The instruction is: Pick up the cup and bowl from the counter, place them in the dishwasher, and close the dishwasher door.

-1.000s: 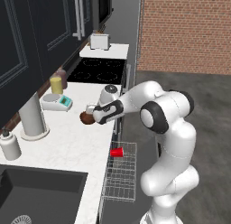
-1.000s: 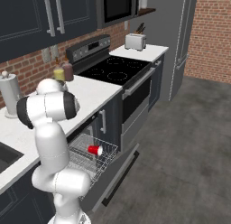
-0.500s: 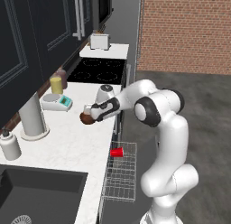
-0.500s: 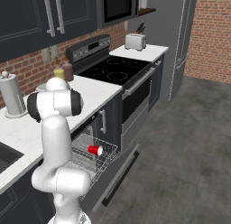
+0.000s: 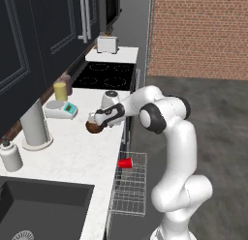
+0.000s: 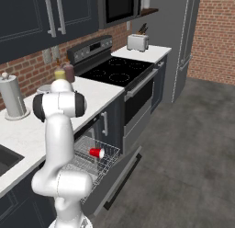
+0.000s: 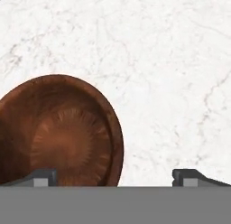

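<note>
Cup [image 5: 125,163] already lying on its side in the rack [image 5: 131,186], pulled out over the open door [image 6: 120,175] of the dishwasher [image 6: 98,151]; bowl [image 5: 93,127] next, sitting upright on the counter [image 5: 72,157] close to the front edge, between the scale [image 5: 60,109] and that edge. Gripper [image 5: 99,119] right over the bowl, jaws spread wide and closed on nothing. From the hand view, bowl [image 7: 61,130] off toward one side: one fingertip [image 7: 40,176] above the bowl's inside, the other [image 7: 191,176] above bare counter [image 7: 171,60], so the near rim falls between them. Probably best taken as a rim pinch: lower straight down until one finger goes inside the wall and the other outside, then close on the wall. Worth watching the inner finger so as not to land on the rim itself and tip or push the bowl; glossy surface likely slippery, so a deep bite on the wall before lifting. Lift clear before swinging toward the rack, with the counter edge and the red cup below as things to miss. Door to shut only after that.
</note>
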